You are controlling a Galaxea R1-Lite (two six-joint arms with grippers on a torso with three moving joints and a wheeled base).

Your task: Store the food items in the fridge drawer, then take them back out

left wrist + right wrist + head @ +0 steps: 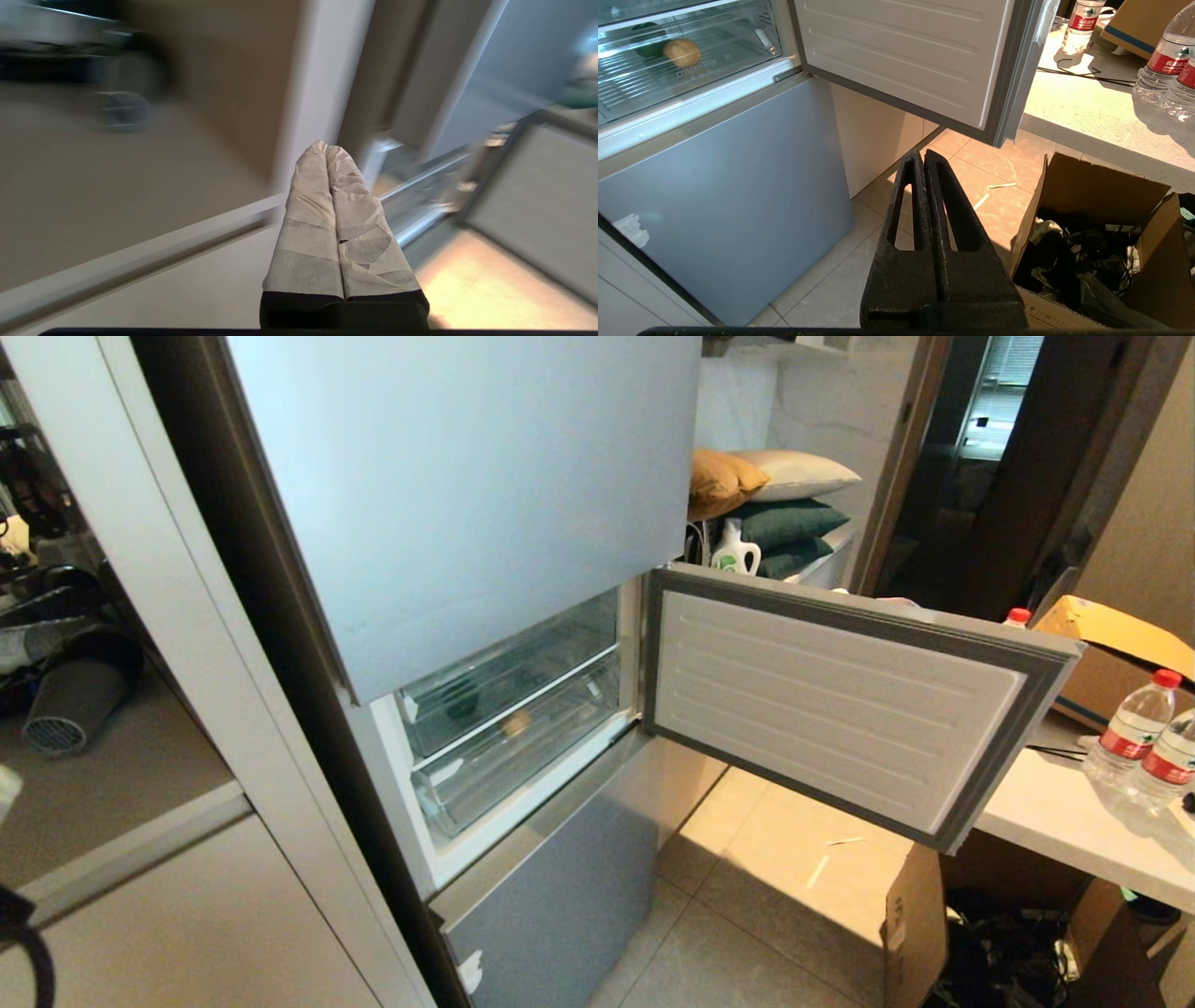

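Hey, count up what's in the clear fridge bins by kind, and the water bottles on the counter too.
Golden-brown roundish lump: 1
Green bell pepper, partly hidden behind the lump: 1
Water bottles on the counter: 3 ()
Total: 5

One golden-brown lump [682, 52], one green pepper [648, 45], three water bottles [1130, 726], four pillows [794, 474].

I look down on a beige tiled floor [747, 859] with a bright sun patch. An open brown cardboard box [1087, 196] of dark clutter stands beside a white speckled stone counter [1055, 812]; clear water bottles with red caps [1134, 723] sit near its edge. Beyond, mustard, cream and dark green cushions [775, 499] are stacked against a pale wall [822, 401].
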